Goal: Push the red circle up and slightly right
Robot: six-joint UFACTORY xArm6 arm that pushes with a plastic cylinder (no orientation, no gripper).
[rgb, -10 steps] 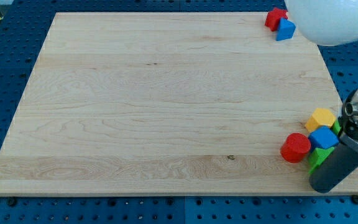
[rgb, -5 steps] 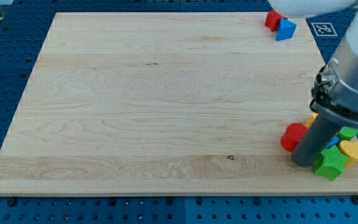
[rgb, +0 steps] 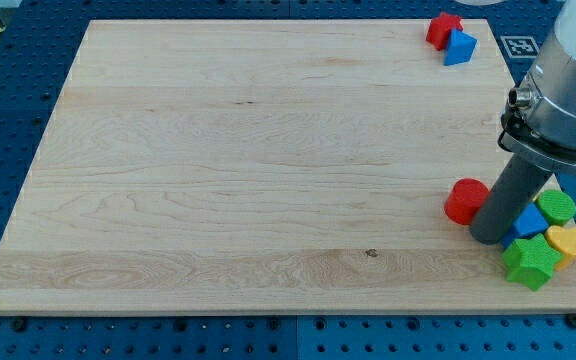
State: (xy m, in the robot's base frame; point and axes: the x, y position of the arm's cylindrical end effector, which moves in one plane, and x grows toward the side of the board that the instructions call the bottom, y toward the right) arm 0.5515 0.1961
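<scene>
The red circle [rgb: 464,200] lies near the board's lower right. My tip [rgb: 489,237] stands just to its lower right, touching or nearly touching it. The dark rod rises from the tip toward the view's upper right and hides part of the cluster behind it. Right of the tip sit a blue block [rgb: 528,221], a green round block [rgb: 557,206], a yellow heart [rgb: 568,241] and a green star-like block [rgb: 528,263].
A red block [rgb: 443,28] and a blue block [rgb: 460,47] touch each other at the board's top right corner. The wooden board's [rgb: 268,150] right edge runs close to the cluster. A marker tag [rgb: 521,45] lies off the board at the right.
My tip moved left and up from the board's bottom right edge into the cluster. The red circle slid up and slightly left. The cluster blocks were shuffled to the right.
</scene>
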